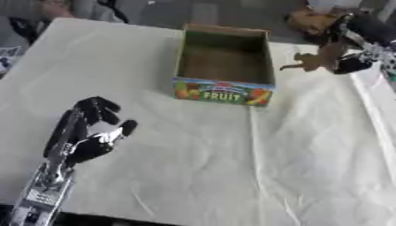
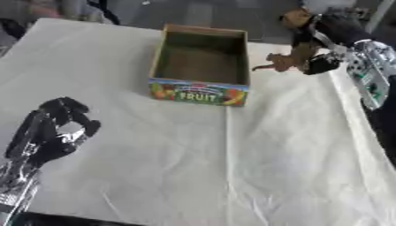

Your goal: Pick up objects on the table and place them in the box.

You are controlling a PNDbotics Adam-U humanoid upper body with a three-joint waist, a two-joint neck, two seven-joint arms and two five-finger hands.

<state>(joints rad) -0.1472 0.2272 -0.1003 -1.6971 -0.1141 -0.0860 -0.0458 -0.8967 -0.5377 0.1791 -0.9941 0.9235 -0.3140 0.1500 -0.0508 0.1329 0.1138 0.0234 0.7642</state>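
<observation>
White cloth covered the table (image 1: 193, 167), with an open box (image 1: 224, 66) marked FRUIT standing near its far edge. At the far right corner the right hand (image 2: 313, 55) was curled round a small brown toy (image 2: 278, 62), held in the air just beside the box's right wall. The toy's long axis pointed left, toward the opening, so a short carry leftward over the wall looked like the next need. The left hand (image 1: 89, 128) hovered near the left edge, fingers relaxed, holding nothing.
</observation>
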